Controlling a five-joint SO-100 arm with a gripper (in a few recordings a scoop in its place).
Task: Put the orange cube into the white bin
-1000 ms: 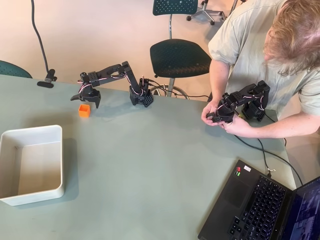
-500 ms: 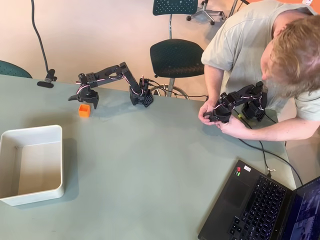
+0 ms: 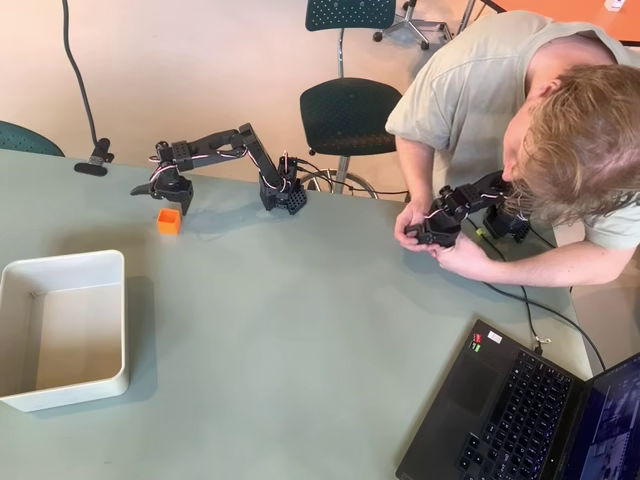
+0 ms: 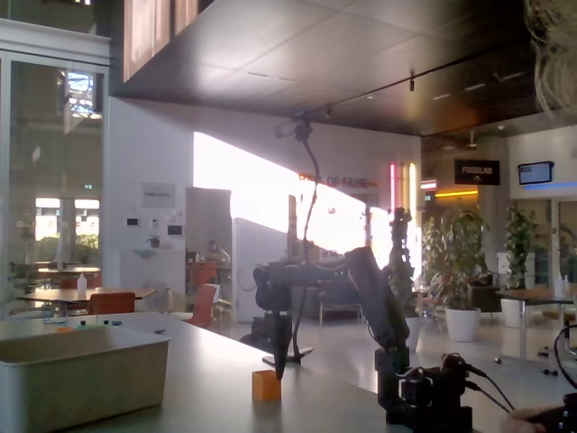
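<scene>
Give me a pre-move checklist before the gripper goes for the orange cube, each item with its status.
1. Orange cube resting free on the table: ok.
2. Gripper over the cube: not ok; in the overhead view it sits just beyond the cube, and in the fixed view a finger tip hangs beside it.
3. Jaws open enough to take the cube: ok.
4. White bin empty and ready: ok.
5. Table between cube and bin free of obstacles: ok.
6. Laptop away from that path: ok.
</scene>
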